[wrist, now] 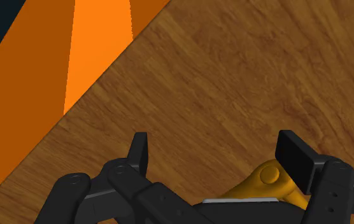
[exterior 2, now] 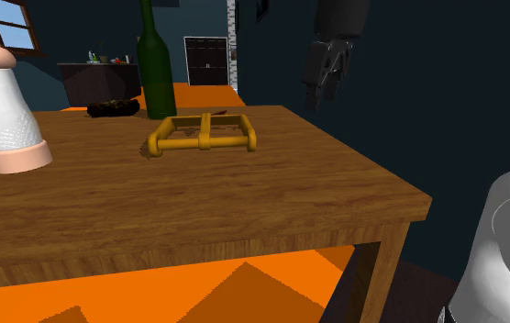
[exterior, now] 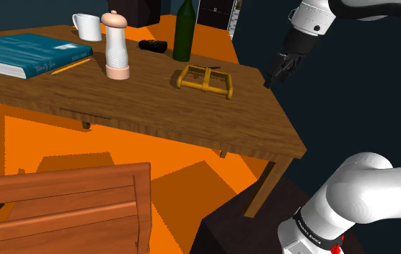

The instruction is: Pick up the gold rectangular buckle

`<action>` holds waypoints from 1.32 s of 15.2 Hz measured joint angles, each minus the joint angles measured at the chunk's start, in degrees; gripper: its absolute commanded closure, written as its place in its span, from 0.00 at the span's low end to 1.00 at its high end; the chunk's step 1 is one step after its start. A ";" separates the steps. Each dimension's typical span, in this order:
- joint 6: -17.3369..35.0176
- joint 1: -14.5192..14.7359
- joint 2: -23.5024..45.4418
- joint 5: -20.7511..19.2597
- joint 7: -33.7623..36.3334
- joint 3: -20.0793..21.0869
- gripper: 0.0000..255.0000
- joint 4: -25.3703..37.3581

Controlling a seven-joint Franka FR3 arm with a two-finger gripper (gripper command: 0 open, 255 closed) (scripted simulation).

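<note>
At the left end of the tabletop (exterior: 156,108), in the shoulder view, you had a blue book (exterior: 29,54) with a pencil (exterior: 71,66) at its corner. Next came a white mug (exterior: 87,27) at the far edge, a tall pink-capped grinder (exterior: 115,45), a small dark lump (exterior: 153,46) I could not identify, and a dark green bottle (exterior: 184,30).

Just nearer than the bottle, toward the right end and well in from the near edge, the gold buckle (exterior: 206,80) lay flat on the wood. Its long axis ran roughly along the table's long edges, so one short end faced the gripper (exterior: 272,79).

The gripper hung in the air to the right of the buckle, about at the tabletop's right edge and well above it. Its fingers stood apart with nothing between them. The second exterior view agreed: the buckle (exterior 2: 203,133) sat left and low, the gripper (exterior 2: 322,96) right and high.

Your coming move, I judged, called for travel leftward along that long axis and then down, with the fingers set across a side bar.

Looking along the gripper (wrist: 215,153), you saw one rounded gold corner of the buckle (wrist: 270,177) beside a finger, with the rest cut off behind the gripper's body. The fingertips stood over the wood, not past its edge.
</note>
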 measured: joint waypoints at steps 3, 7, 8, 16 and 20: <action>1.13 -0.62 2.10 1.04 3.78 1.98 0.00 0.99; 4.44 -3.16 8.84 2.92 14.98 6.89 0.00 4.57; 5.21 -3.80 10.67 3.32 18.19 8.34 0.00 5.65; 8.89 -9.77 27.99 1.98 43.12 17.81 0.00 19.05; 9.13 -11.81 37.41 -1.23 54.96 21.06 0.00 27.40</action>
